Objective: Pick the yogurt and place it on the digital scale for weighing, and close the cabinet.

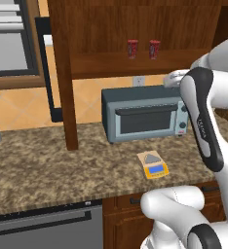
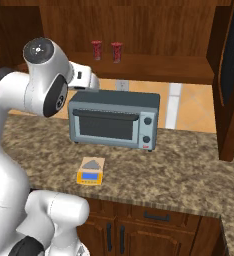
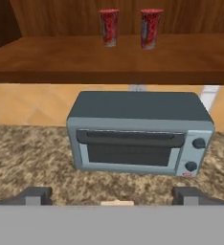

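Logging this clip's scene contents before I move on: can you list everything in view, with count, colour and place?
yogurt cups: two, red, side by side on the open cabinet's shelf
cabinet: one, dark brown, above the counter, doors open
toaster oven: one, grey, on the counter under the shelf
digital scale: one, yellow-orange edge, blue display, on the counter in front of the oven
counter: one, speckled brown
gripper: one, dark fingers, open, empty

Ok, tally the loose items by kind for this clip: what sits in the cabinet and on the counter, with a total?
Red cups on the cabinet shelf: 2, one and another
Toaster oven on the counter: 1
Digital scale on the counter: 1
Total: 4
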